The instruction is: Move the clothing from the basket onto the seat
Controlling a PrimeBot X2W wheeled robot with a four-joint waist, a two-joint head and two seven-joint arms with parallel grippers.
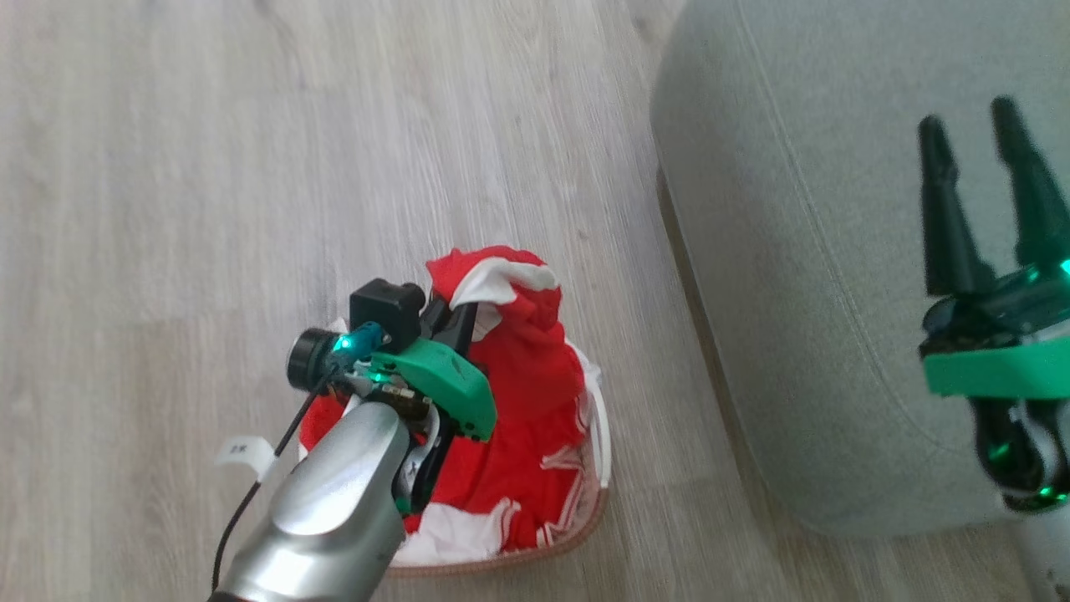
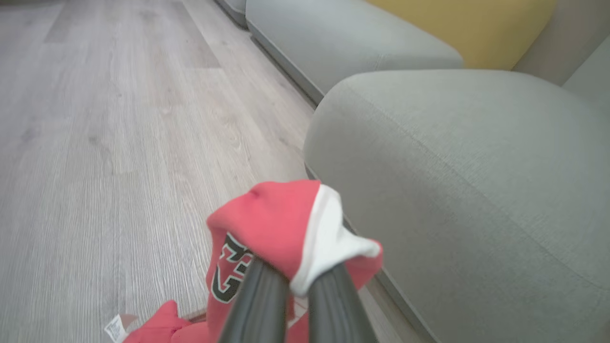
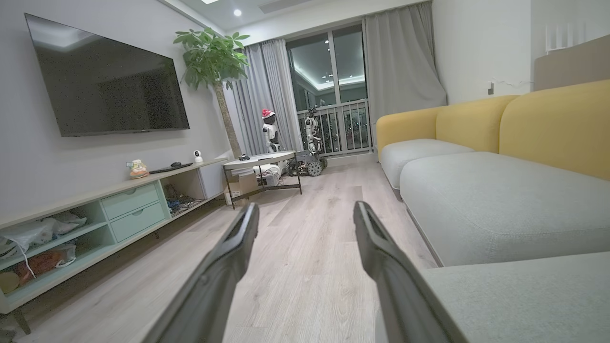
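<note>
Wood floor [image 1: 167,209] separates basket [image 1: 535,556] from seat [image 1: 794,251] (left gripper [image 2: 298,276] pinches clothing [image 1: 518,393]).

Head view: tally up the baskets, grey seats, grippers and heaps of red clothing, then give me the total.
basket: 1
seat: 1
grippers: 2 (left gripper, right gripper)
clothing: 1 heap; the number of garments in it cannot be told
Total: 5
</note>
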